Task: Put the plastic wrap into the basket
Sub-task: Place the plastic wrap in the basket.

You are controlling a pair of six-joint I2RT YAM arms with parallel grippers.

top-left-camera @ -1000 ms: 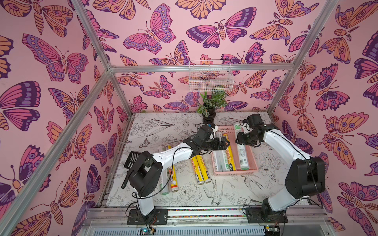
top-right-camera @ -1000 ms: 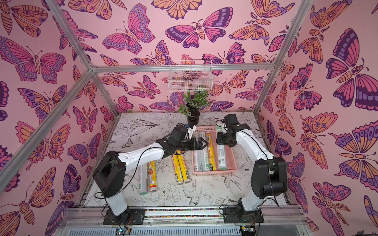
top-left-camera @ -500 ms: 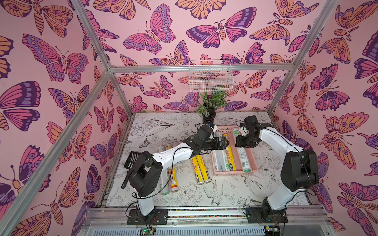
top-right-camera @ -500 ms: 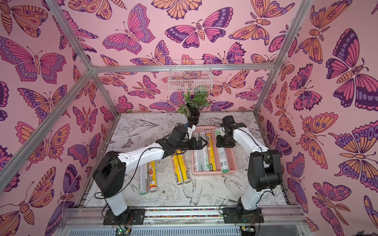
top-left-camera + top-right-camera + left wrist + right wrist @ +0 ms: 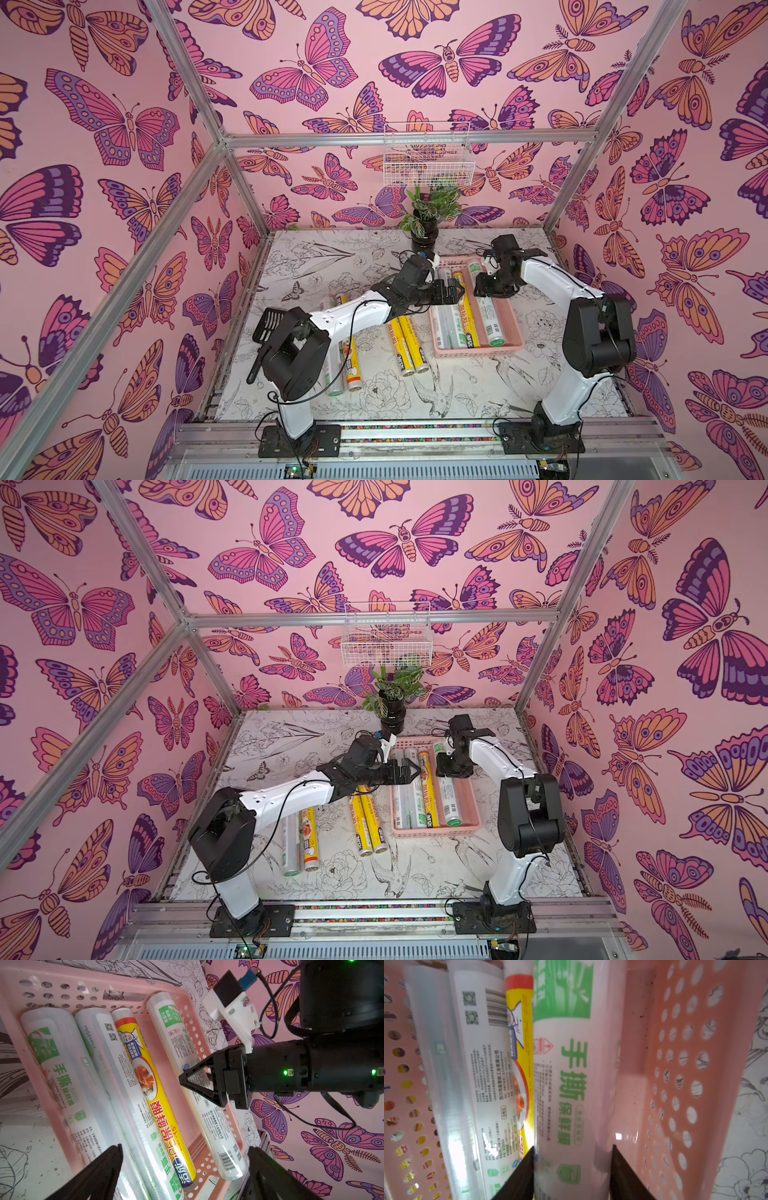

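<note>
The pink basket (image 5: 478,354) (image 5: 436,832) (image 5: 83,995) (image 5: 675,1064) lies at the table's right centre. Four rolls of plastic wrap lie in it lengthwise. Three lie together: two silvery rolls (image 5: 444,322) and a yellow roll (image 5: 468,316) (image 5: 149,1084). My right gripper (image 5: 490,291) (image 5: 453,770) (image 5: 573,1149) (image 5: 187,1080) points down into the basket. It is shut on the rightmost silvery green-print roll (image 5: 487,322) (image 5: 449,802) (image 5: 571,1084), one finger on each side. My left gripper (image 5: 459,291) (image 5: 415,771) (image 5: 185,1149) hovers open over the basket's left rolls, holding nothing.
Two yellow rolls (image 5: 407,347) lie on the table left of the basket. A silvery and a yellow roll (image 5: 345,370) lie partly under the left arm. A black slotted scoop (image 5: 266,328) is at the left edge. A potted plant (image 5: 428,220) and a white wire basket (image 5: 428,158) are behind.
The right arm's elbow has swung inward, and the roll in its gripper has turned slightly within the basket. The left arm has barely moved.
</note>
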